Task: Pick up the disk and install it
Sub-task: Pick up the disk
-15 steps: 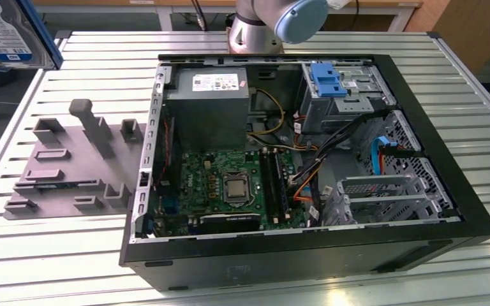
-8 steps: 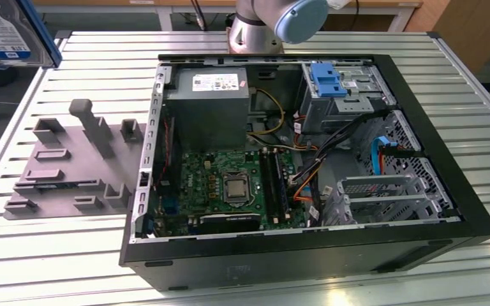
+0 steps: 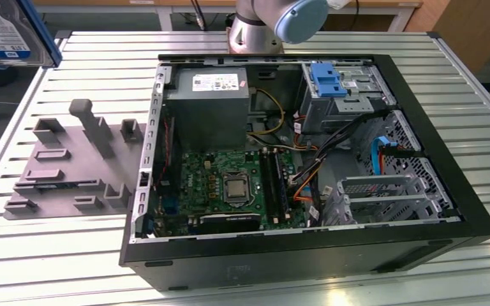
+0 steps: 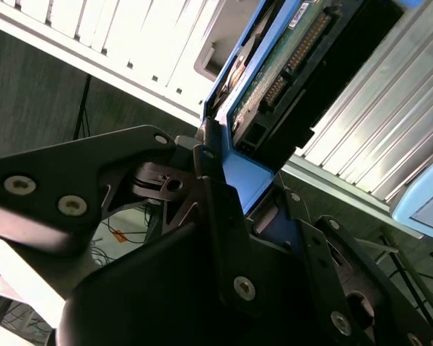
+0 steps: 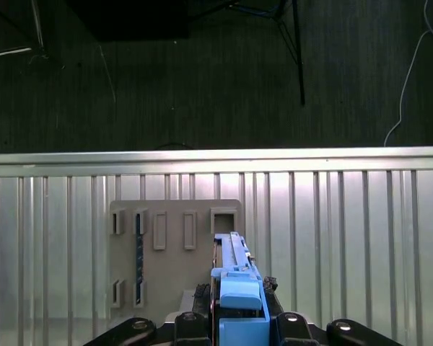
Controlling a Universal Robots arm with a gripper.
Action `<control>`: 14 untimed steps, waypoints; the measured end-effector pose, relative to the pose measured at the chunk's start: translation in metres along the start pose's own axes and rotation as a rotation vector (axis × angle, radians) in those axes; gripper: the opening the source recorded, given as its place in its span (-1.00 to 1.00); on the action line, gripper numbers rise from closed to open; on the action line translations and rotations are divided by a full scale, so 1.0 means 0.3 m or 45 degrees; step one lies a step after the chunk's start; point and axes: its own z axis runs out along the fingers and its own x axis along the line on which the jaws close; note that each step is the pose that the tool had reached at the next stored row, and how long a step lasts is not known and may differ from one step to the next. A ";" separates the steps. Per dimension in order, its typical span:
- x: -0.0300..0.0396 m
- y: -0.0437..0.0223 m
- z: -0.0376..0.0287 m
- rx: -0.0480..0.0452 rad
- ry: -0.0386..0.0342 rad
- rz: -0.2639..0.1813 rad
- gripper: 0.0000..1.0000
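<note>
Beyond the fingers point(image 4: 218, 209) clamped on the disk point(image 5: 237, 292), the slotted grey fixture point(image 5: 175, 249) rises from the table point(image 5: 346, 238); bare slats flank it. In the exterior view, black cables point(image 3: 347, 137) cross the open computer case point(image 3: 313, 255), seemingly crowding its drive cage point(image 3: 381, 191).

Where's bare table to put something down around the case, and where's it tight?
Free: table slats at the exterior view's lower left, bordering the grey fixture and computer case; also the strip along the case's side on that view's right. Tight: the gap between fixture and case; cables and drive cages crowd inside. The gripper holds the disk.
</note>
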 end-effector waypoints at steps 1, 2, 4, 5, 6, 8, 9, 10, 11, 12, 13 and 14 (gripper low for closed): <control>0.000 -0.002 0.000 0.000 -0.0001 0.000 -0.27; 0.000 -0.005 0.000 0.000 -0.0002 0.000 -0.27; 0.000 -0.009 0.000 0.000 -0.0002 0.000 -0.27; 0.000 -0.009 0.000 0.000 -0.0002 0.000 -0.27; 0.000 -0.009 0.000 0.000 -0.0002 0.000 -0.27; 0.000 -0.009 0.000 0.000 -0.0002 0.000 -0.27; 0.000 -0.009 0.000 0.000 -0.0002 0.000 -0.27; 0.000 -0.010 -0.002 0.000 -0.0001 0.000 -0.27; 0.000 -0.010 -0.005 0.000 -0.0001 0.000 -0.27; 0.000 -0.009 -0.009 0.000 -0.0002 0.000 -0.27; 0.000 -0.009 -0.013 0.000 -0.0001 0.000 -0.27; 0.000 -0.009 -0.015 0.000 -0.0002 0.000 -0.27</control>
